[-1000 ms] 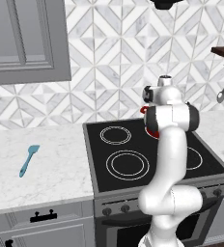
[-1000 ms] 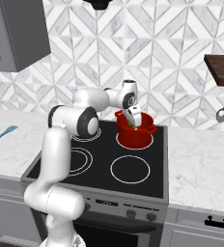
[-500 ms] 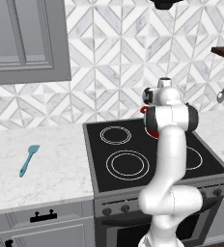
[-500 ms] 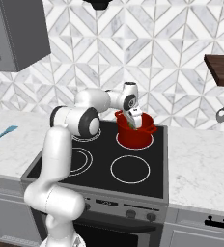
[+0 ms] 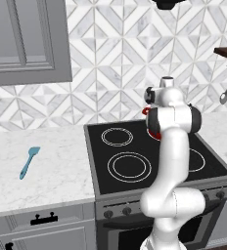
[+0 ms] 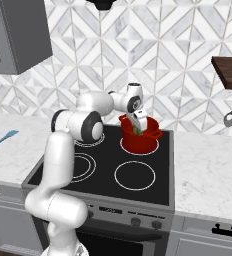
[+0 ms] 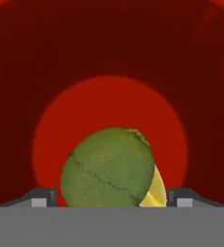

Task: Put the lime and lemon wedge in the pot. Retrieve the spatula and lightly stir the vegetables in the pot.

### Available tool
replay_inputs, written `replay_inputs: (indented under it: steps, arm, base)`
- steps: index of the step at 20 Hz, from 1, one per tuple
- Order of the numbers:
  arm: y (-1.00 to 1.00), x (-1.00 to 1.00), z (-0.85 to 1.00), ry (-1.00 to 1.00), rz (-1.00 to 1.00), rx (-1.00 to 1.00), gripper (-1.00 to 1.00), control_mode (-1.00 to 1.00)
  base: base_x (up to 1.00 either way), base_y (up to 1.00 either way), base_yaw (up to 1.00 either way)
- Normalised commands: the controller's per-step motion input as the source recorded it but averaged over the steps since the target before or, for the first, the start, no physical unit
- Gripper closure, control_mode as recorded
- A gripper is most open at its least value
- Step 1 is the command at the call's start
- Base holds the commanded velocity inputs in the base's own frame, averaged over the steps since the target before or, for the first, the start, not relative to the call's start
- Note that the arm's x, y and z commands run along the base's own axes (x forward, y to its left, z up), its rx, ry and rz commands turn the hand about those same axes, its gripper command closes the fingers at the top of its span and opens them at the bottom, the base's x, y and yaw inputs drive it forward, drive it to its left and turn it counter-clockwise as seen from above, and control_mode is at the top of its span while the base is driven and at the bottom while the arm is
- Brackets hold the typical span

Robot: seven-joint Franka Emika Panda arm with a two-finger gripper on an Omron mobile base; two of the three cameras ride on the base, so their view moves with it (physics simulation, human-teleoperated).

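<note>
While the arm leans over the stove (image 6: 138, 172), its gripper (image 6: 138, 125) dips into the red pot (image 6: 139, 141) in the middle of the right base view. Seen from the hand, the two finger tips (image 7: 42, 198) stand wide apart, low in the frame, holding nothing. Between them the green lime (image 7: 106, 169) sits inside the pot, with the yellow lemon wedge (image 7: 155, 192) touching its right side. Lying far off at the left of the left base view, the blue spatula (image 5: 29, 161) rests on the white counter (image 5: 52, 171).
</note>
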Motion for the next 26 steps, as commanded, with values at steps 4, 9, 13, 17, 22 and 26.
replay_inputs:
  steps: [4,9,13,17,22,26]
  arm:
    - [0.0,0.0,0.33,0.0,0.11,0.0,-1.0,-1.0]
    - [0.0,-0.1,0.53,-0.08,0.07,0.0,-1.0,-1.0]
    - [0.4,-0.58,0.87,-0.22,0.19,0.0,-1.0,-1.0]
    - [0.64,-0.74,0.33,-0.08,0.44,-0.03,-1.0,-1.0]
    - [0.16,-0.13,0.0,0.0,0.08,-0.03,-1.0,-1.0]
    - [1.0,-0.96,0.11,-0.05,0.35,0.0,-1.0,-1.0]
  base:
    - [0.0,0.0,0.0]
    - [0.0,0.0,0.0]
    - [0.0,0.0,0.0]
    - [0.0,0.0,0.0]
    - [0.0,0.0,0.0]
    - [0.0,0.0,0.0]
